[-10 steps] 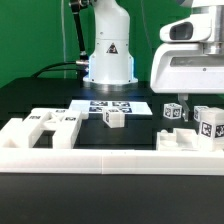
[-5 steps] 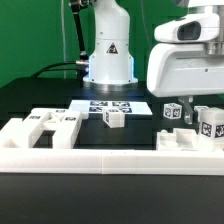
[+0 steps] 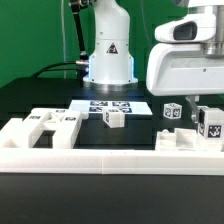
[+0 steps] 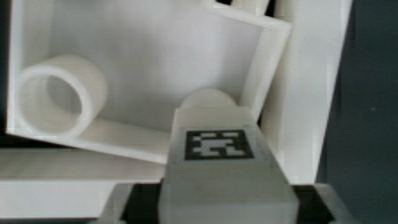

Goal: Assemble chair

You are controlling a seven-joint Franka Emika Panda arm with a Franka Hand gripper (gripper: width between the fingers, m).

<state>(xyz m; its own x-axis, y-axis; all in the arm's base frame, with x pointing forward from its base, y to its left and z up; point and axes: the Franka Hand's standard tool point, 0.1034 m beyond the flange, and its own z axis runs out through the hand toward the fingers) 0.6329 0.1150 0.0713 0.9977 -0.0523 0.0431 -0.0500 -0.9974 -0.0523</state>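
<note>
Plastic, white and matte, makes up every chair part we see: blocky, square-edged pieces carrying small black-and-white square tags. We find the claw (image 4: 217, 198) closed on one of them, a narrow bar (image 4: 217, 150) with a bevelled tip and a tag on its face, which fills the gap between the two grey fingers (image 4: 134, 205). Beyond its tip in the wrist view lies a flat panel (image 4: 178, 80) with a raised round ring at one end and straight, sharp edges. In the exterior view the bar shows at the exterior view's right beneath the bulky, smooth white arm housing (image 3: 185, 70), just beside another tagged block (image 3: 175, 112). A slotted panel (image 3: 52, 124) lies on the black table (image 3: 40, 100) at that view's left, with a small tagged cube (image 3: 113, 118) near the middle, in front of the marker board (image 3: 95, 103), all behind the low white border rail (image 3: 100, 155).
</note>
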